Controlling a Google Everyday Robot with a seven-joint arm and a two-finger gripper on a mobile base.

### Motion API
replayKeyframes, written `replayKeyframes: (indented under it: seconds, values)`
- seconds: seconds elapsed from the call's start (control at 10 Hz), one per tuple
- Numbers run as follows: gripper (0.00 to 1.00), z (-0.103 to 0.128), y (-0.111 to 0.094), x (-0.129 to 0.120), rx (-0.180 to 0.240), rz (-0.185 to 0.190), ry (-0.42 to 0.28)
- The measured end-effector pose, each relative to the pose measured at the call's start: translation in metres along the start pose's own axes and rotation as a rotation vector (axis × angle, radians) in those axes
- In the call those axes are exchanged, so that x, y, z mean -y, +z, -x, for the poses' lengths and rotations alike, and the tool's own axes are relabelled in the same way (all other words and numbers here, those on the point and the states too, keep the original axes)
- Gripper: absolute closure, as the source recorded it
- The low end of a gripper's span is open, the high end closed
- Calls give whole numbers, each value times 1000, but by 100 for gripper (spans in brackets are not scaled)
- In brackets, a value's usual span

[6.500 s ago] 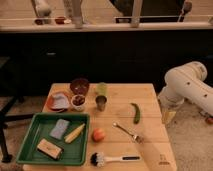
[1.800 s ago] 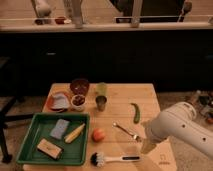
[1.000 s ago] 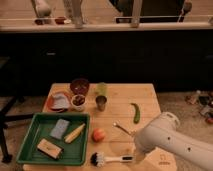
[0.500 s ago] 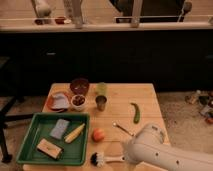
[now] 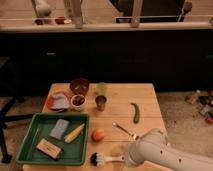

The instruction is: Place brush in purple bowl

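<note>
The brush [image 5: 102, 159] lies at the table's front edge, black bristle head to the left, white handle running right under my arm. The purple bowl [image 5: 79, 85] stands at the back left of the table, beside the orange plate. My gripper [image 5: 126, 159] is at the front of the table over the brush handle, hidden behind the white arm [image 5: 160, 155].
A green tray [image 5: 30, 150] with a sponge, an ear of corn and a box sits front left. A white bowl [image 5: 78, 101], a green cup [image 5: 102, 88], a metal cup [image 5: 101, 103], a green pepper [image 5: 135, 113], a fork [image 5: 124, 130] and an orange fruit [image 5: 98, 134] are on the table.
My arm has swung from the table's right side down and left to the front edge, and now covers the brush handle. The brush and other things have not moved.
</note>
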Motion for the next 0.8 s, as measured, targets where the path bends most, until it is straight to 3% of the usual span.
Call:
replayKeyframes:
  seconds: [0.5,0.8]
  values:
    - [20,25,14,-3,-1,14,-47]
    - [20,28,20,0,-8,13,-71]
